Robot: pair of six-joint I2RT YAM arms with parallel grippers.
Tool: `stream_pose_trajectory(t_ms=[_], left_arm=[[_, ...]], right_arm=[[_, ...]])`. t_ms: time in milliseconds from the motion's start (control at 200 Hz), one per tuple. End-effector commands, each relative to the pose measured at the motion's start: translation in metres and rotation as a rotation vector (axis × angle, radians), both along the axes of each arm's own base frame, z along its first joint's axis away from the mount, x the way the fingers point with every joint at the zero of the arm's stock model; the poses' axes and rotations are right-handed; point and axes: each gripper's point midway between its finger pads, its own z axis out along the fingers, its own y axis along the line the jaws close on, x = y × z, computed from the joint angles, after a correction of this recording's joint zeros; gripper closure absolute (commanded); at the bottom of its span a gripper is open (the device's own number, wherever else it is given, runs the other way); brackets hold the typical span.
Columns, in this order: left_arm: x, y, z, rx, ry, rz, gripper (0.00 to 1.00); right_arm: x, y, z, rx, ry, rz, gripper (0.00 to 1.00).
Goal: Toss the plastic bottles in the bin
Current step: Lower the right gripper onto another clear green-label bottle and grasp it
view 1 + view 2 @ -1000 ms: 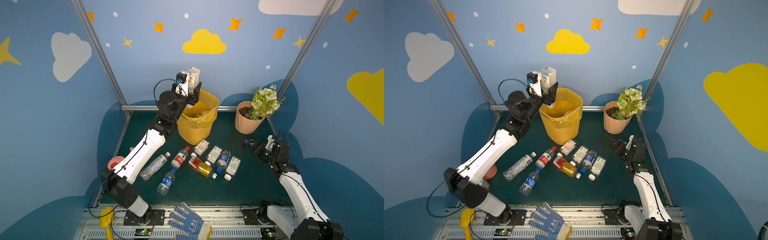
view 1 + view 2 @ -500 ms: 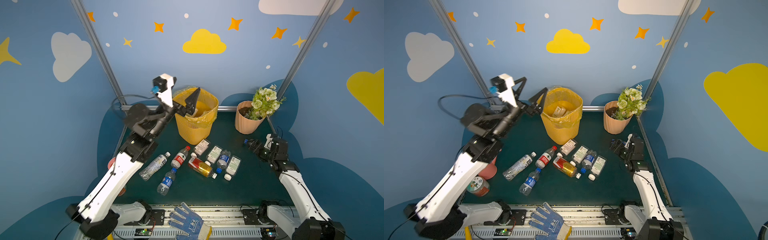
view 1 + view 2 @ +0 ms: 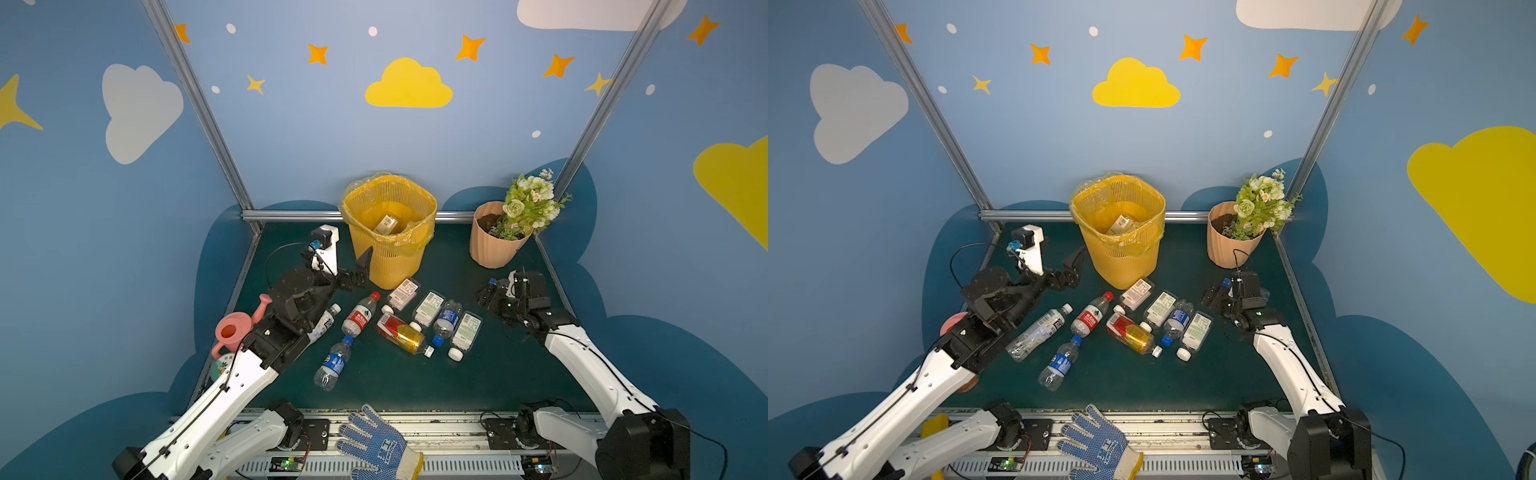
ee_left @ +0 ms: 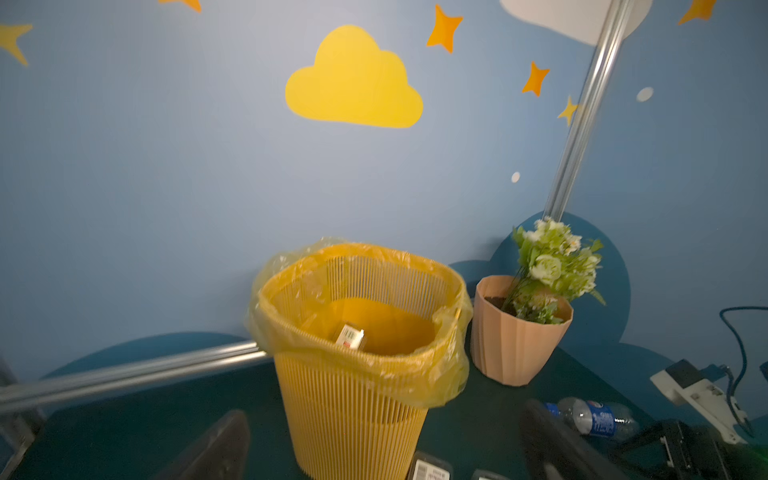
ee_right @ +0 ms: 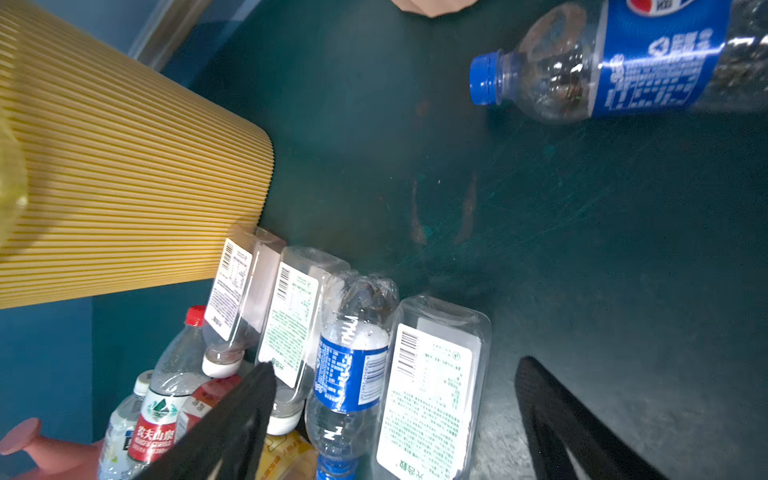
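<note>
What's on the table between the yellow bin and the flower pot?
Nothing. Between the bin and the flower pot there is only bare green table. Both top views and the left wrist view show this.

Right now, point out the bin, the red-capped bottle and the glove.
bin (image 3: 397,266): in a top view, on its ribbed front wall.
red-capped bottle (image 3: 359,319): in a top view, on its red label.
glove (image 3: 380,446): in a top view, on its palm.

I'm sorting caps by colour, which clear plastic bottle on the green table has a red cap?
The clear plastic bottle with the red label, left of the amber-filled bottle in both top views; all other visible caps are white or blue.
</note>
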Motion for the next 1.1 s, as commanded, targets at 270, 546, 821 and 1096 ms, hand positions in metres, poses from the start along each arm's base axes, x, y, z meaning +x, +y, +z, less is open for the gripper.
stream_pose_trajectory(t_ms=[270,546,821,1096], left_arm=[[-0.028,0.066,-0.026,-0.150,0.039,0.225,0.00],[-0.035,0.083,-0.036,-0.156,0.068,0.278,0.00],[-0.033,0.082,-0.041,-0.159,0.089,0.274,0.00],[-0.030,0.079,-0.046,-0.156,0.107,0.267,0.00]], right_arm=[[-0.024,0.020,-0.053,-0.097,0.215,0.034,0.14],[-0.036,0.020,-0.073,-0.155,0.294,0.053,0.16],[-0.037,0.023,-0.087,-0.156,0.333,0.068,0.20],[-0.032,0.018,-0.093,-0.187,0.354,0.056,0.18]])
